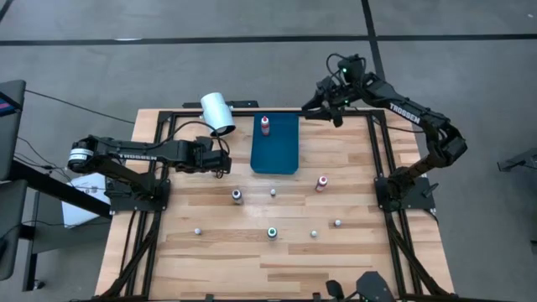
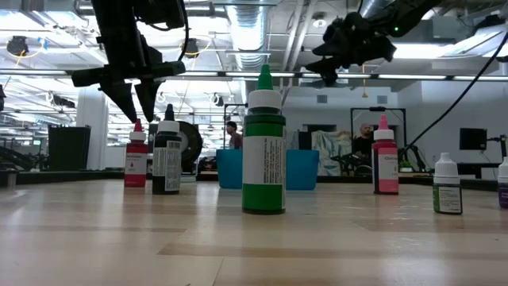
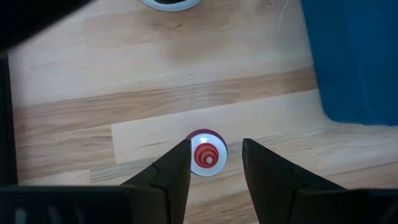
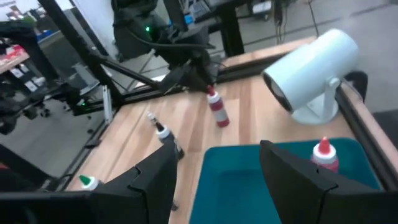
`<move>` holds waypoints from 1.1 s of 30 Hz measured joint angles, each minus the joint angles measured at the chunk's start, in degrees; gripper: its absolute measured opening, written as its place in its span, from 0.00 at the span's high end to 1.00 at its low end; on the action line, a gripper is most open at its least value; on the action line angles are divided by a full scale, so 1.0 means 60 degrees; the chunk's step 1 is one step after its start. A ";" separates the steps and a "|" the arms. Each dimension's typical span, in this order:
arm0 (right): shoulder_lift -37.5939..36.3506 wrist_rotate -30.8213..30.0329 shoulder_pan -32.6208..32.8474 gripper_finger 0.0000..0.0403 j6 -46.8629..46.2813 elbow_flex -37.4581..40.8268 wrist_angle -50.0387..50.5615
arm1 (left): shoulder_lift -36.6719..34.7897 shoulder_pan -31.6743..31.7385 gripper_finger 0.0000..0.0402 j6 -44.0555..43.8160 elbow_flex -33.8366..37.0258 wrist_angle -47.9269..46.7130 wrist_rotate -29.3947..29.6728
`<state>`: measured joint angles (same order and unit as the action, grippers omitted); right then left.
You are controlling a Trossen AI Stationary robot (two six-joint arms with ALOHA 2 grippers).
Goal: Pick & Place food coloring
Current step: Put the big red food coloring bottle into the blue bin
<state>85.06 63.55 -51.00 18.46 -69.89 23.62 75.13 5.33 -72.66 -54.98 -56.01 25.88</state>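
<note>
the red bottle [image 3: 207, 154] stands upright on the bare wood directly under the left gripper [image 3: 216, 163], its white-ringed cap showing between the two fingers [image 3: 169, 176], which straddle it, parted and not yet touching it; nothing is held. the blue tray [image 3: 354, 59] lies just off to one side of this gripper, and the white cylinder [image 1: 217, 112] is a little beyond it. by the look of it the step in hand is the approach for a pick: the gripper is lined up over the bottle but hangs above it, as the low view shows. the next move likely calls for a straight descent so the fingers pass either side of the cap, then a close on the body, keeping it from tipping.

the right gripper [image 4: 214, 171] is moving high above the table, just to the right of the tray, jaws wide and empty, with one red bottle in the tray [image 4: 325, 154] just ahead of it. the other bottles, like the green one [image 2: 263, 143], stand scattered on the table [image 1: 336, 260], well clear of both grippers.
</note>
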 joint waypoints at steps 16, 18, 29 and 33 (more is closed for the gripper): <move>0.0000 -0.2765 0.0614 0.47 -0.0399 0.0004 0.0366 | 0.0000 -0.0002 0.66 0.0106 0.0000 0.0000 0.0002; -0.0025 -0.4312 0.0855 0.47 -0.0274 0.0004 0.0330 | 0.0000 -0.0002 0.66 0.0106 0.0000 0.0001 0.0002; -0.1459 -0.7298 0.1559 0.47 -0.0915 0.0814 -0.0993 | 0.0000 -0.0002 0.66 0.0102 0.0000 0.0004 0.0002; -0.2593 -0.7937 0.1540 0.47 -0.1489 0.2321 -0.2320 | 0.0000 -0.0002 0.66 0.0103 0.0000 0.0004 0.0002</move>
<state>69.50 15.93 -41.76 9.53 -55.96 9.70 75.13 5.32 -72.05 -54.98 -55.99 25.89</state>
